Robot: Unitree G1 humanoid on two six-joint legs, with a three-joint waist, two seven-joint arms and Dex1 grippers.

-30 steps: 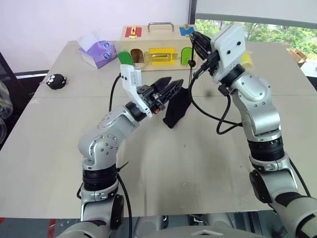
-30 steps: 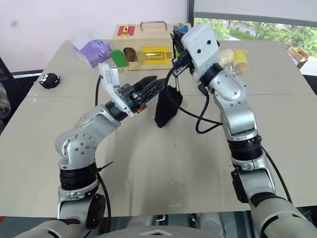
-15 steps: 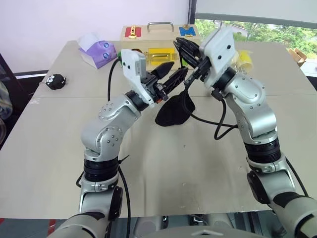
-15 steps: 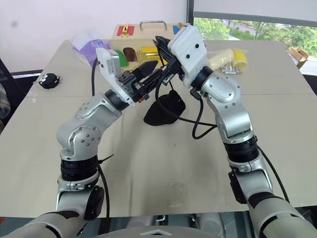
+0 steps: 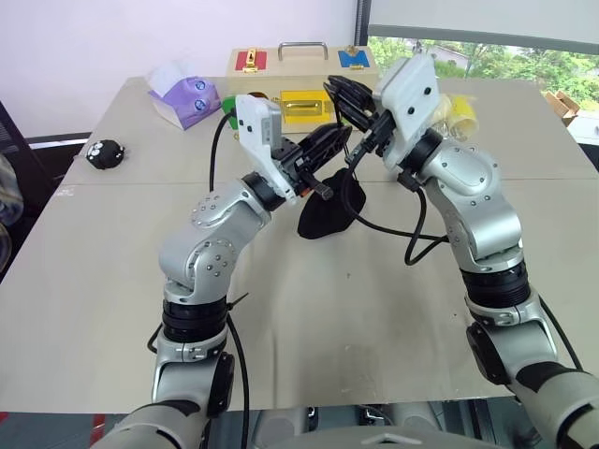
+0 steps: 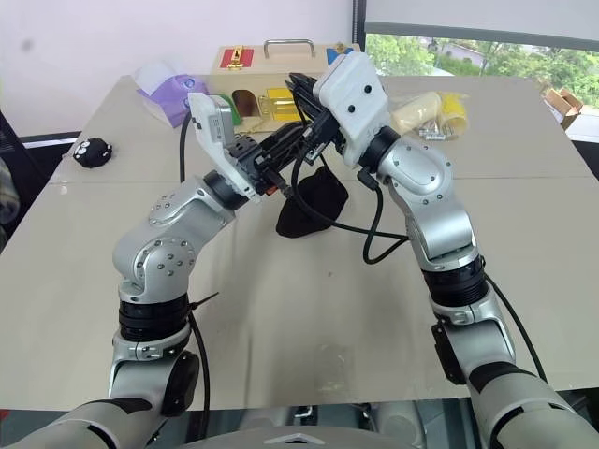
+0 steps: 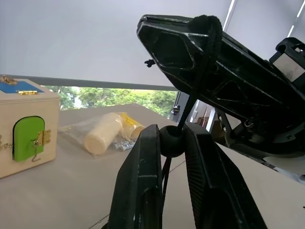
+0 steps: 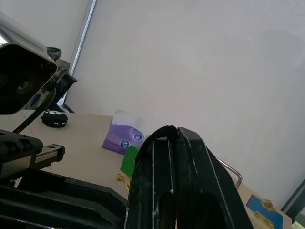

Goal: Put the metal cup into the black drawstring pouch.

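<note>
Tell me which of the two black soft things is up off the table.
The black drawstring pouch, hanging by its cords between the left gripper and right gripper. The small black fuzzy ball sits on the table near the far left edge.

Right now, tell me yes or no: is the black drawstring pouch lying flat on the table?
No: the black drawstring pouch hangs by its cords between the left gripper and right gripper, its bottom near the table.
</note>
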